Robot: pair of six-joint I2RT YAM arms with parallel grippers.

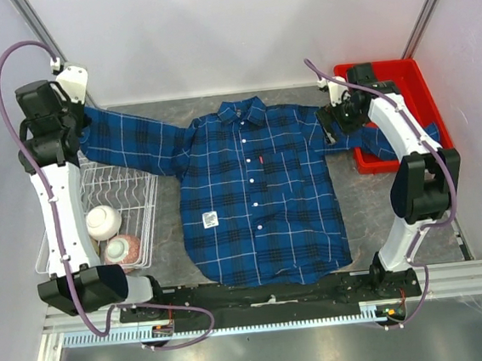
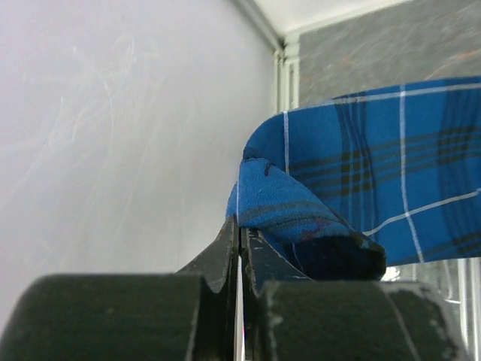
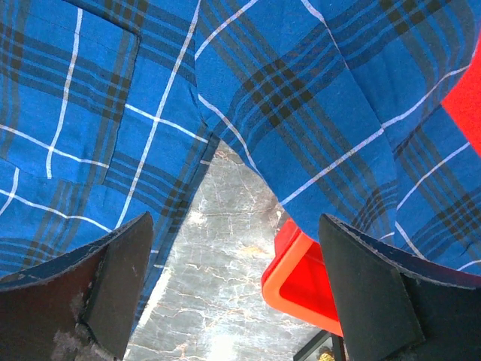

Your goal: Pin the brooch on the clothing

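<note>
Well, my left fingers [image 2: 231,252] are clamped shut on the cuff [image 2: 289,203] of the large blue-and-black plaid button-up shirt [image 1: 260,204]. They hold that sleeve out above the white wire dish rack [image 1: 135,191] at the far left of the grey marbled counter [image 1: 359,212]. My right fingers [image 1: 340,118] stand wide apart and hold nothing; they hover over the other sleeve where it drapes into the red plastic bin [image 1: 384,71]. The shirt lies face up and buttoned in the middle of the counter, collar toward the far wall. I cannot find the small gold leaf-shaped brooch in any view.

I judge the cloth light, soft and limp. It sags from my left grip and will bunch or slide on the smooth counter if I drag it. Cuffs, seams and the button strip are doubled, so they give a firmer hold than a single layer. The chest pocket [image 1: 295,162] looks like a stiffer spot for taking a pin. The brooch should be hard, tiny and easy to drop, best pinched by its edges.

A white square label [image 1: 211,220] sits low on the shirt front, and its dark print is too small to read. A small red tag [image 1: 260,160] beside the buttons shows no legible writing.
</note>
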